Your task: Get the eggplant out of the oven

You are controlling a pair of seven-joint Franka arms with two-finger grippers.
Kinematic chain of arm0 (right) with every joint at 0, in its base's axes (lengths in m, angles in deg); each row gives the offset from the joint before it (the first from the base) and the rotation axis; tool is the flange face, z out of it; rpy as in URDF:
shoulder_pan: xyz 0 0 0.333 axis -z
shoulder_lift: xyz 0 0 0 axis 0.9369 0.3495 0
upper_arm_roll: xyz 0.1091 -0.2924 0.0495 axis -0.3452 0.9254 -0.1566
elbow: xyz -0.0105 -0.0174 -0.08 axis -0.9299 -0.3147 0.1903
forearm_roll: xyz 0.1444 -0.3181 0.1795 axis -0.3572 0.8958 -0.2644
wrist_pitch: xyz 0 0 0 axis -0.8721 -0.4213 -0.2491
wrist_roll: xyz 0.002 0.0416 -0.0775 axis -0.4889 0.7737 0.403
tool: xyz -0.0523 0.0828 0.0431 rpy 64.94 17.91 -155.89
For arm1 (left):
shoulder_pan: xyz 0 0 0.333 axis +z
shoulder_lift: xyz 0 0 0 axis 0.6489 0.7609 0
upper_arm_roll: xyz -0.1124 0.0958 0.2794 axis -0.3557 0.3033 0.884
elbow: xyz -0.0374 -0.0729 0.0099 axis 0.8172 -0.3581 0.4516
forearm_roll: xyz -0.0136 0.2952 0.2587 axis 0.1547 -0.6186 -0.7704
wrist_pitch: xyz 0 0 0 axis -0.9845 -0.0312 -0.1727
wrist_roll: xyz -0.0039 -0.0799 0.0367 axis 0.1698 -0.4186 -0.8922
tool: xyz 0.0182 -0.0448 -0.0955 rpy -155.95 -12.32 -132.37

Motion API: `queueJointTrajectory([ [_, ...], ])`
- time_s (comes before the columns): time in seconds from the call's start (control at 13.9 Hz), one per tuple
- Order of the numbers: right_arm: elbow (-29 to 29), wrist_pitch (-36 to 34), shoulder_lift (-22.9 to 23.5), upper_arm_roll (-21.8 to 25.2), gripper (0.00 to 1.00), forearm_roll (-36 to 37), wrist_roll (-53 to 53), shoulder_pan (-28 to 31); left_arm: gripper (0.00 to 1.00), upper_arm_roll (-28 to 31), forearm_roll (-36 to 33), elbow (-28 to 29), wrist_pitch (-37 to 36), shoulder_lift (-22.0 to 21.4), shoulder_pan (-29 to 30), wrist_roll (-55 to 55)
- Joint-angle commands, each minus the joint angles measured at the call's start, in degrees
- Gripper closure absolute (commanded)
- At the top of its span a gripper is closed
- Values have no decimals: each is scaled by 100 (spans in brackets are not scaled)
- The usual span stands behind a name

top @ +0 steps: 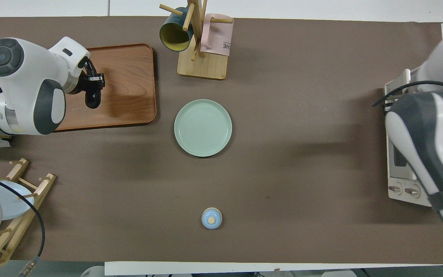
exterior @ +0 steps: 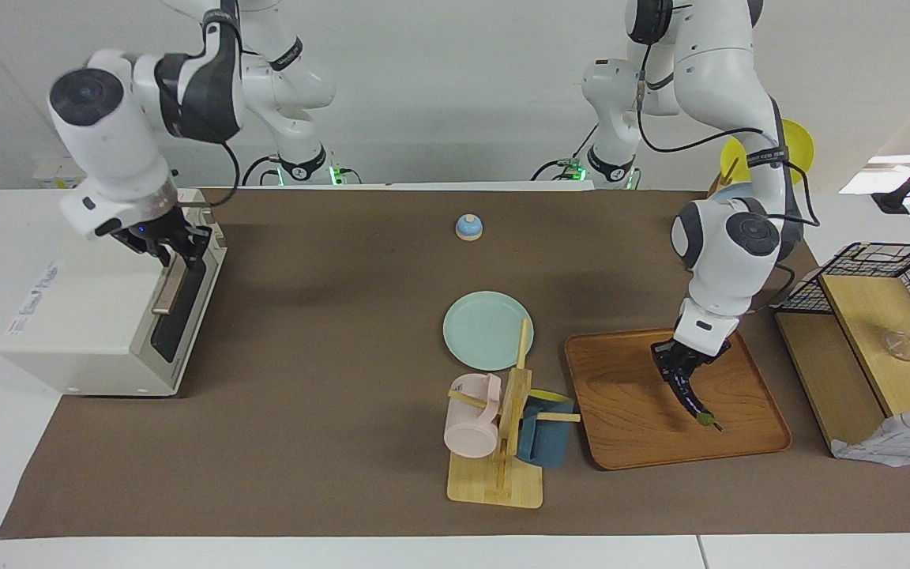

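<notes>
The left gripper (exterior: 688, 386) holds the slender dark purple eggplant (exterior: 696, 405) low over the brown wooden tray (exterior: 755, 411) — apparently to set it down; the right gripper (exterior: 167, 241) sits at the cream-white toaster oven (exterior: 99, 316) handle, its opening unclear.

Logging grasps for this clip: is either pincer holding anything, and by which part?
The left pincer holds the eggplant by its dark end over the tray, stem tip down. The right pincer is at the oven.

mint plate (exterior: 487, 329) mid-table, wooden tray (exterior: 621, 411), mug rack (exterior: 506, 442) w/ pink & blue mugs, small bell (exterior: 468, 227)
</notes>
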Motion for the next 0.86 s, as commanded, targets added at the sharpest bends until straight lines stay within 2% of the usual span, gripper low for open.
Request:
queueJointTrajectory([
  [0.0, 308, -164, -68, -44, 0, -274, -111, 55, 0, -2, 43, -99, -305, -298, 36, 117],
  [0.22, 810, -464, 186, -35, 0, -669, -146, 73, 0, 6, 25, -300, -2400, -1588, 318, 152],
  [0.36, 820, -447, 205, -70, 0, -565, -155, 64, 0, 6, -28, -650, -3720, -2223, 554, 326],
  [0.5, 768, -464, 178, 9, 0, -468, -181, 38, 0, 15, -45, -1194, -4811, -2506, 661, 678],
  [0.58, 724, -569, 143, 131, 0, -416, -207, -58, 0, 7, -150, -1511, -5208, -2507, 739, 792],
  [0.65, 749, -700, 126, 315, 0, -406, -208, -137, 0, -2, -290, -1714, -5482, -2525, 740, 933],
  [0.79, 723, -876, 64, 440, 0, -406, -208, -182, 0, -2, -309, -1734, -5546, -2638, 740, 1031],
])
